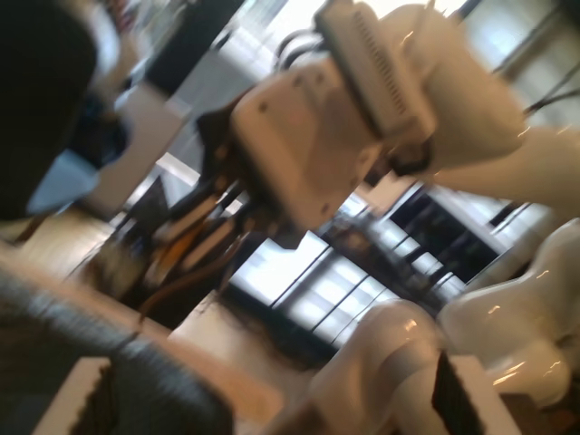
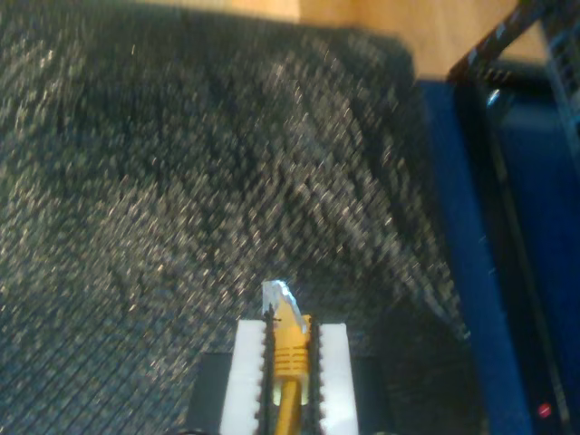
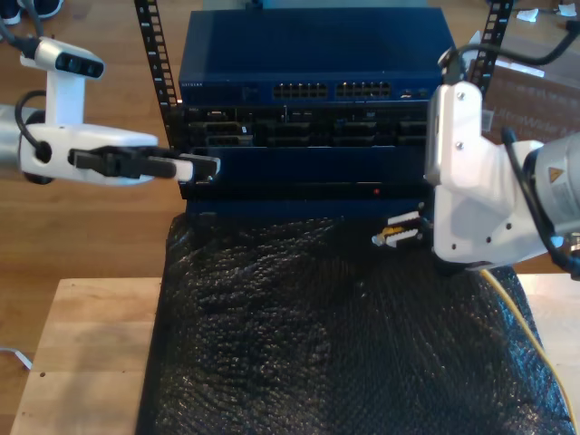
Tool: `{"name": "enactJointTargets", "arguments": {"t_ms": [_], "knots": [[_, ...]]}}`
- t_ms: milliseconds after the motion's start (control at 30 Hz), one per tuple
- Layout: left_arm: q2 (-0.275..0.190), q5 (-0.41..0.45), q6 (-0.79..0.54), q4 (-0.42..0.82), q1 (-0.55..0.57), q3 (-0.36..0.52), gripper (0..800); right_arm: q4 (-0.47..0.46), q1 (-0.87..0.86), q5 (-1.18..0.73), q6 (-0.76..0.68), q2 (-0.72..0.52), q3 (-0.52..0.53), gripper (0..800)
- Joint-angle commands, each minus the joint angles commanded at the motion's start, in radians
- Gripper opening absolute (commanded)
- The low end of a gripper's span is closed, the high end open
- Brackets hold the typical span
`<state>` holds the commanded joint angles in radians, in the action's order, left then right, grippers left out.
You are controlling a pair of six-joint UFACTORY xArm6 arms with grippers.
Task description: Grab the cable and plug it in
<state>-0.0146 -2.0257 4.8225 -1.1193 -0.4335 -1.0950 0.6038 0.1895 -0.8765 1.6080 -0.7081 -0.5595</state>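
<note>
Now, my second pincer [image 2: 290, 381] is pinching the cable [image 2: 290, 349] just behind its clear plug [image 2: 276, 296], the white fingers [image 2: 245, 376] pressed against the yellow boot on both sides. In the exterior view this pincer [image 3: 399, 234] sits at about 3 o'clock of the frame, with the yellow cable [image 3: 521, 313] trailing down toward 5 o'clock over the black bubble-wrap mat [image 3: 317, 344]. The plug points left, along the front of the blue rack of network switches [image 3: 308, 100] at 12 o'clock, apart from its ports. My first pincer [image 3: 204, 167] is at 9 o'clock in the exterior view, near the rack's edge, its fingertips spread and gripping nothing. The wooden counter [image 3: 82, 353] shows at 7 o'clock.
</note>
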Motion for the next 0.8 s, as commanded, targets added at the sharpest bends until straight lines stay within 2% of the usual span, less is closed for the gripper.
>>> {"name": "enactJointTargets", "arguments": {"t_ms": [300, 567, 800], "knots": [[-0.035, 0.101, -0.078, 0.216, -0.06, -0.058, 800, -0.245, -0.02, 0.12, -0.167, 0.057, 0.006, 0], [-0.123, 0.21, -0.204, 0.463, -0.074, -0.051, 800, -0.465, -0.02, 0.216, -0.327, 0.118, 0.02, 0], [-0.187, 0.218, -0.371, 0.582, -0.12, -0.012, 800, -0.704, -0.018, 0.293, -0.511, 0.141, 0.048, 1]]}}
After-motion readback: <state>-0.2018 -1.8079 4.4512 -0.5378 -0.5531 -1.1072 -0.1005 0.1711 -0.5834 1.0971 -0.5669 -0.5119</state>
